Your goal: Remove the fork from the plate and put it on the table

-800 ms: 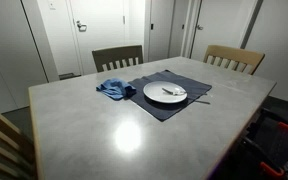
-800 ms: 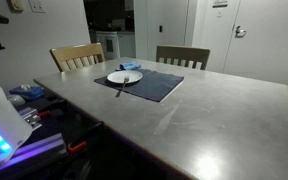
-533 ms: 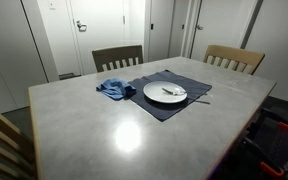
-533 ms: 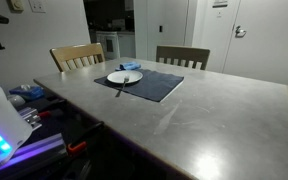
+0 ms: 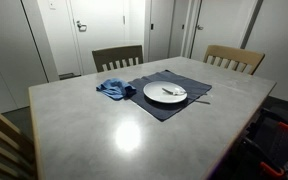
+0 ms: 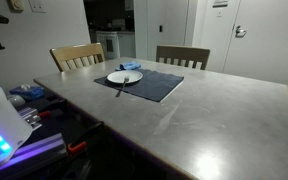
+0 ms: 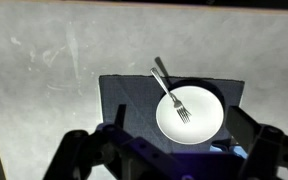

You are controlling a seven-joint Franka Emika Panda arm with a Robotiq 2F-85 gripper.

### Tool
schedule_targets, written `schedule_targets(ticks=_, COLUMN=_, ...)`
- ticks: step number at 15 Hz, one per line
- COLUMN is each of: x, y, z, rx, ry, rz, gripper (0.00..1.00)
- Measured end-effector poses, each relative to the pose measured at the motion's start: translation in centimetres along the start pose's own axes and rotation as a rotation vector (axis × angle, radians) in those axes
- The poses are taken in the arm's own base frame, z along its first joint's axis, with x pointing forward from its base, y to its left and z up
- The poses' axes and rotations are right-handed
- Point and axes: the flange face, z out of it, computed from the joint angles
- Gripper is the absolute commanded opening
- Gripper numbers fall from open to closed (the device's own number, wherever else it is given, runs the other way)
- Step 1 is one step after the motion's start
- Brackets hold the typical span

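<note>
Gripper: jaws spread wide, holding nothing, high over the tabletop, with the near edge of the plate between the jaws in the wrist view. Fork lies diagonally, tines on the plate near its middle, handle passing over the rim and out above the mat. Risks, as I judge them: the fork is thin and lies low, so a closing grasp may skid off it or strike the plate; pressing on the overhanging handle could lever the tines up and flick the fork away; a pinch that catches the rim may drag plate and mat together. The handle end looks the safer target. View notes: only the wrist view shows the gripper and the fork's angle clearly. Both exterior views show most of the tabletop, and one shows a blue cloth beside the mat, which the wrist view misses; neither shows the gripper.
</note>
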Motion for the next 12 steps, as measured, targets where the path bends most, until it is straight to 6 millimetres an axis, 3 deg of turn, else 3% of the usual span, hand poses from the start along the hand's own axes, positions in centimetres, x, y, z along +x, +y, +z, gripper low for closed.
schedule_targets(ticks=12, x=8.2, y=1.0, z=5.5, rx=0.045, ry=0.141, rz=-0.169, gripper=1.00)
